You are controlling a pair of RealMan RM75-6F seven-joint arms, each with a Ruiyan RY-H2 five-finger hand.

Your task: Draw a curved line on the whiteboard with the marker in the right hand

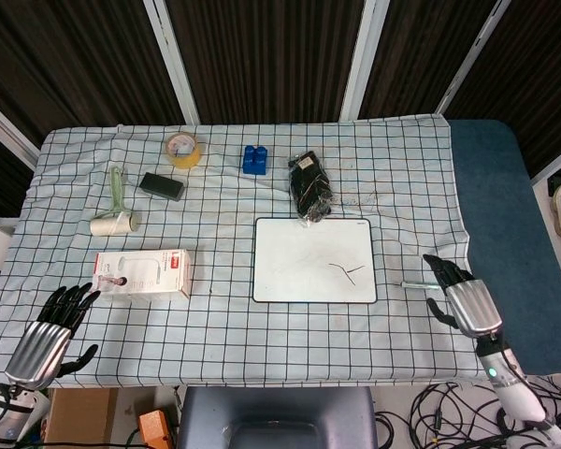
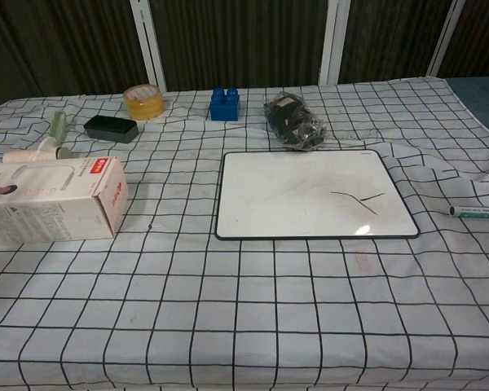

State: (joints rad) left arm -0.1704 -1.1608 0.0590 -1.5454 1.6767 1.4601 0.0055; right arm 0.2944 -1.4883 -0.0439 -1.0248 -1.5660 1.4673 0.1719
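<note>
The whiteboard (image 1: 313,259) (image 2: 314,194) lies flat at the middle of the table and bears a short forked black stroke (image 1: 346,271) near its right side. The teal-capped marker (image 1: 414,283) (image 2: 477,212) lies on the checked cloth just right of the board, with nothing holding it. My right hand (image 1: 460,297) hovers at the table's near right corner, fingers spread, their tips close to the marker's right end. The chest view does not show this hand. My left hand (image 1: 51,332) sits at the near left corner, fingers apart and empty.
A white and red box (image 1: 142,273) (image 2: 49,199) stands left of the board. Along the back are a lint roller (image 1: 114,208), a black block (image 1: 162,185), a tape roll (image 1: 183,149), a blue brick (image 1: 254,159) and a black bagged bundle (image 1: 309,187) touching the board's far edge.
</note>
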